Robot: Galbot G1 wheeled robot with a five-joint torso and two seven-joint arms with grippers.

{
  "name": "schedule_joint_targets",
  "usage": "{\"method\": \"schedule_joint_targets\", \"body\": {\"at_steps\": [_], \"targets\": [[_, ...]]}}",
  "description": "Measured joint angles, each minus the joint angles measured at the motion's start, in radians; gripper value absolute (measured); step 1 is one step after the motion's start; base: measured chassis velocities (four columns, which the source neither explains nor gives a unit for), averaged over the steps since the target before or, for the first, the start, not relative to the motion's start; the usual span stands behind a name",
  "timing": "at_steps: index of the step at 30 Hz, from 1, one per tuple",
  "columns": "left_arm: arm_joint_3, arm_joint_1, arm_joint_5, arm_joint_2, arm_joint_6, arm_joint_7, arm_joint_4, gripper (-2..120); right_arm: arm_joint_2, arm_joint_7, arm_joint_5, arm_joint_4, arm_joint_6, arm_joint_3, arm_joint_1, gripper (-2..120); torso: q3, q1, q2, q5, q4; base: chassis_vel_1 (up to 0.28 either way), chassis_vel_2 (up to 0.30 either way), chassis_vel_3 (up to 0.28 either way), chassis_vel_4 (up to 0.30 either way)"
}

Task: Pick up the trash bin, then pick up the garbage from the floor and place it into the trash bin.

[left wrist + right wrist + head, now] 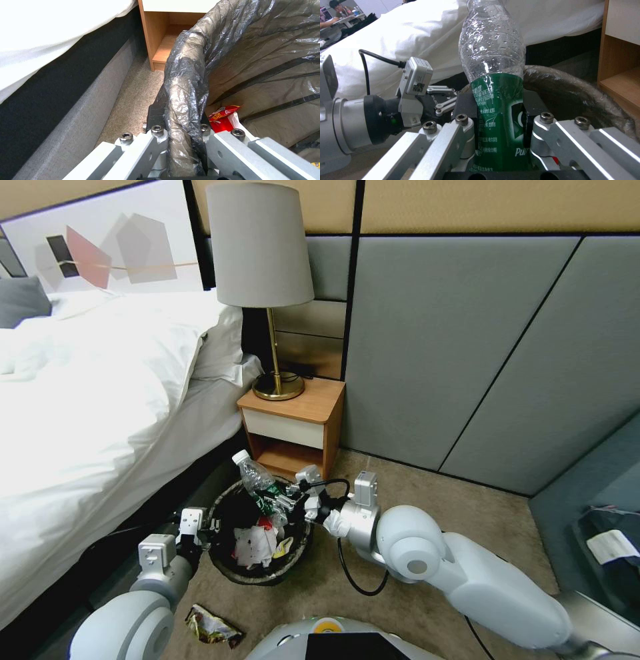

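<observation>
The trash bin (257, 579), lined with a dark bag, sits low between the bed and my arms. My left gripper (212, 527) (180, 117) is shut on its bag-covered rim (186, 82) on the bed side. My right gripper (283, 502) (498, 105) is shut on a clear bottle with a green label (255, 477) (493, 62), held tilted over the bin's far rim (586, 92). Garbage lies inside the bin: red-and-white wrappers (257, 543) (223, 115) and white paper. A crumpled shiny wrapper (212, 625) lies on the carpet near my base.
The bed (100, 413) runs along the left, close to the bin. Just behind the bin a wooden nightstand (293, 427) carries a brass lamp (273, 380). Grey wall panels (467, 347) close the back, and a dark cabinet (600, 527) stands at the right.
</observation>
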Motion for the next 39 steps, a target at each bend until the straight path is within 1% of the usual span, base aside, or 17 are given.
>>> {"method": "schedule_joint_targets", "body": {"at_steps": [8, 21, 26, 28, 29, 31, 32, 36, 37, 39], "targets": [[-0.001, -0.005, -0.005, -0.002, 0.002, -0.002, 0.000, 1, 0.008, 0.024, -0.007, -0.011, -0.004, -0.049, 0.020, 22, 0.000, 0.000, 0.000, 0.0000, 0.0001, 0.000, 0.000, 0.000, 0.000], [0.006, -0.009, -0.015, 0.015, 0.004, -0.002, 0.000, 1, 0.014, 0.040, -0.007, -0.026, -0.004, -0.048, 0.027, 22, 0.000, 0.000, 0.000, 0.0000, -0.0001, 0.000, 0.000, 0.000, 0.000], [0.006, -0.011, -0.017, 0.016, 0.004, -0.002, 0.000, 1, 0.025, 0.049, -0.008, -0.027, -0.012, -0.068, 0.038, 22, 0.000, 0.000, 0.000, 0.0000, 0.0000, 0.000, 0.000, 0.000, 0.000], [0.006, -0.011, -0.017, 0.016, 0.004, -0.002, 0.000, 1, 0.029, 0.061, -0.008, -0.028, -0.025, -0.076, 0.042, 30, 0.000, 0.000, 0.000, 0.0000, 0.0000, 0.000, 0.000, 0.000, 0.000], [0.006, -0.011, -0.017, 0.016, 0.004, -0.002, 0.000, 1, 0.029, 0.061, -0.008, -0.028, -0.025, -0.076, 0.042, 30, 0.000, 0.000, 0.000, 0.0000, 0.0000, 0.000, 0.000, 0.000, 0.000], [0.005, -0.011, -0.017, 0.015, 0.004, -0.002, 0.000, 1, 0.029, 0.073, -0.006, -0.027, -0.033, -0.076, 0.044, 40, 0.000, 0.000, 0.000, 0.0000, 0.0000, 0.000, 0.000, 0.000, 0.000], [0.005, -0.011, -0.017, 0.015, 0.004, -0.002, 0.000, 1, 0.029, 0.073, -0.006, -0.027, -0.033, -0.076, 0.044, 40, 0.000, 0.000, 0.000, 0.0000, 0.0000, 0.000, 0.000, 0.000, 0.000], [0.005, -0.011, -0.017, 0.013, 0.004, -0.002, 0.000, 1, 0.029, 0.091, 0.005, -0.018, -0.036, -0.073, 0.046, 59, 0.000, 0.000, 0.000, 0.0000, 0.0000, 0.000, 0.000, 0.000, 0.000], [0.005, -0.011, -0.017, 0.013, 0.004, -0.002, 0.000, 1, 0.029, 0.091, 0.005, -0.018, -0.036, -0.073, 0.046, 59, 0.000, 0.000, 0.000, 0.0000, 0.0000, 0.000, 0.000, 0.000, 0.000], [0.005, -0.012, -0.017, 0.012, 0.004, -0.002, 0.000, 1, 0.029, 0.095, 0.008, -0.013, -0.036, -0.068, 0.047, 68, 0.000, 0.000, 0.000, 0.0000, 0.0000, 0.000, 0.000, 0.000, 0.000]]}}
